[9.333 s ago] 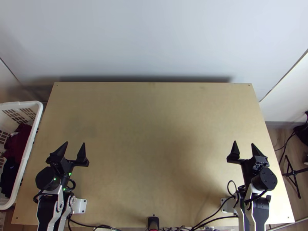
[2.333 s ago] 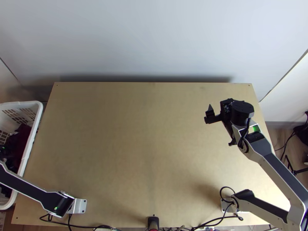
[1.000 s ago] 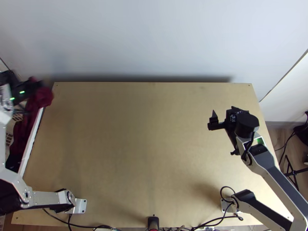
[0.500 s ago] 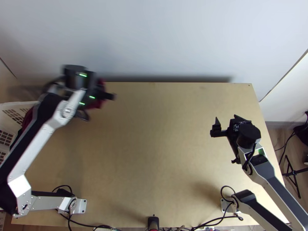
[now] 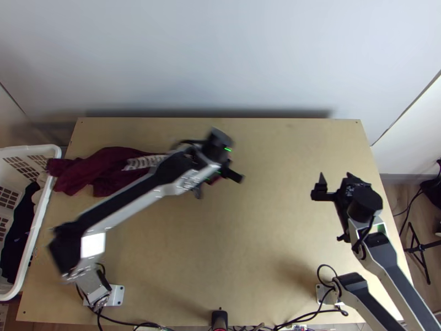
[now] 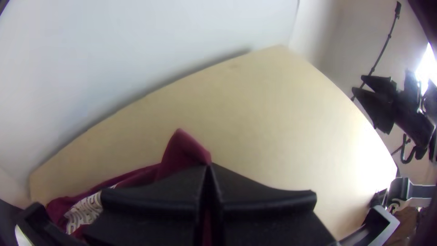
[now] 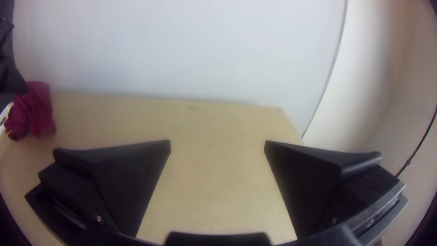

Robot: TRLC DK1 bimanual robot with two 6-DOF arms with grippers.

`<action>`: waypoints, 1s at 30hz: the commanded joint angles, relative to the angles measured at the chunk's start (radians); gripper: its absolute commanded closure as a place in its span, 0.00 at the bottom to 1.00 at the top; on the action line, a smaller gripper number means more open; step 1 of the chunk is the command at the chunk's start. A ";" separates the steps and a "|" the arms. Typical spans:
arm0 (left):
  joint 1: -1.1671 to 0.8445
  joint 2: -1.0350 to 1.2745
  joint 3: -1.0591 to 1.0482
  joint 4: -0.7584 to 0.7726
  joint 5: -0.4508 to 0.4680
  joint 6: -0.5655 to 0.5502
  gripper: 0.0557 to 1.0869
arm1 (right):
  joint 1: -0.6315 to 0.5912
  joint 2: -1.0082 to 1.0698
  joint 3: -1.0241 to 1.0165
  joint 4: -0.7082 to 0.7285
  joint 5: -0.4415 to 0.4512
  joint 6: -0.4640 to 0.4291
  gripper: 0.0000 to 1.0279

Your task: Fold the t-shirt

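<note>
Basket, white, holding dark clothes, beside counter. Left pincer clenched on shirt, arm outstretched over counter; right pincer released, fingers apart, arm bent.

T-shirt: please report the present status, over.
Left gripper shut on maroon t-shirt, right gripper open. Shirt loosely bunched, reaching white basket's rim. Left arm hides part of it in top view.

The t-shirt is maroon with a pale, dark-patterned panel. It lies bunched lengthwise across the counter, upper left of the frame, its left end over the basket's rim, its other end pinched in the left tool near upper centre.
</note>
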 commanded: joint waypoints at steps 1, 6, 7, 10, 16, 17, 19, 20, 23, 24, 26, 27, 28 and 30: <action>-0.163 0.247 0.189 -0.012 -0.005 -0.056 0.96 | -0.046 -0.098 -0.018 -0.034 -0.001 0.042 0.07; -0.220 0.439 0.416 -0.039 -0.004 -0.070 0.96 | -0.063 -0.187 -0.021 -0.088 -0.001 0.071 0.07; -0.223 0.482 0.469 -0.051 -0.002 -0.072 0.96 | -0.074 -0.200 -0.022 -0.099 -0.001 0.071 0.07; -0.240 0.562 0.535 -0.010 -0.002 -0.079 0.96 | -0.106 -0.246 -0.029 -0.132 -0.001 0.074 0.07; -0.266 0.629 0.548 0.160 -0.001 -0.081 0.96 | -0.135 -0.348 -0.072 -0.178 0.001 0.070 0.07; -0.266 0.635 0.548 0.177 0.010 -0.084 0.96 | -0.141 -0.360 -0.075 -0.183 0.001 0.070 0.07; -0.264 0.646 0.548 0.208 0.061 -0.110 0.96 | -0.170 -0.374 -0.072 -0.184 -0.001 0.070 0.07; -0.258 0.649 0.548 0.226 0.094 -0.132 0.96 | -0.187 -0.380 -0.070 -0.184 -0.001 0.071 0.07; -0.252 0.671 0.548 0.321 0.153 -0.176 0.96 | -0.215 -0.392 -0.068 -0.180 -0.001 0.077 0.07; -0.252 0.674 0.548 0.355 0.173 -0.193 0.96 | -0.218 -0.398 -0.067 -0.178 -0.001 0.085 0.07; -0.254 0.677 0.548 0.423 0.208 -0.237 0.96 | -0.232 -0.406 -0.065 -0.171 -0.001 0.093 0.07; -0.254 0.677 0.548 0.459 0.220 -0.267 0.96 | -0.238 -0.409 -0.065 -0.166 -0.001 0.093 0.07; -0.255 0.678 0.548 0.490 0.225 -0.293 0.96 | -0.243 -0.411 -0.064 -0.163 -0.001 0.093 0.07; -0.263 0.681 0.548 0.528 0.235 -0.305 0.96 | -0.270 -0.414 -0.064 -0.160 -0.001 0.093 0.07</action>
